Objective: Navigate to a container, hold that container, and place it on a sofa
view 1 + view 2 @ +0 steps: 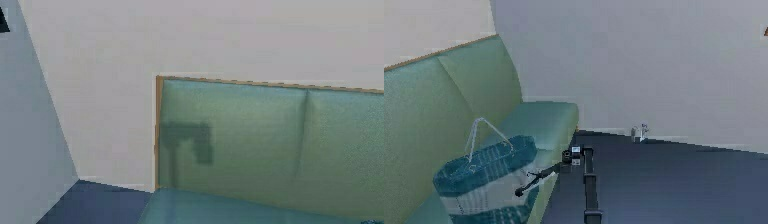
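A teal and white basket (484, 178) appears to rest on the green sofa (534, 115) seat, right at the tip of the end effector (522, 190), likely for placing there; I cannot tell whether the end effector holds it.

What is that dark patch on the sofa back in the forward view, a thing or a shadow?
Forward view: a shadow, flat grey on the sofa back, with soft edges. Arm side view: even light, no glare; the basket and the pincer both read plainly.
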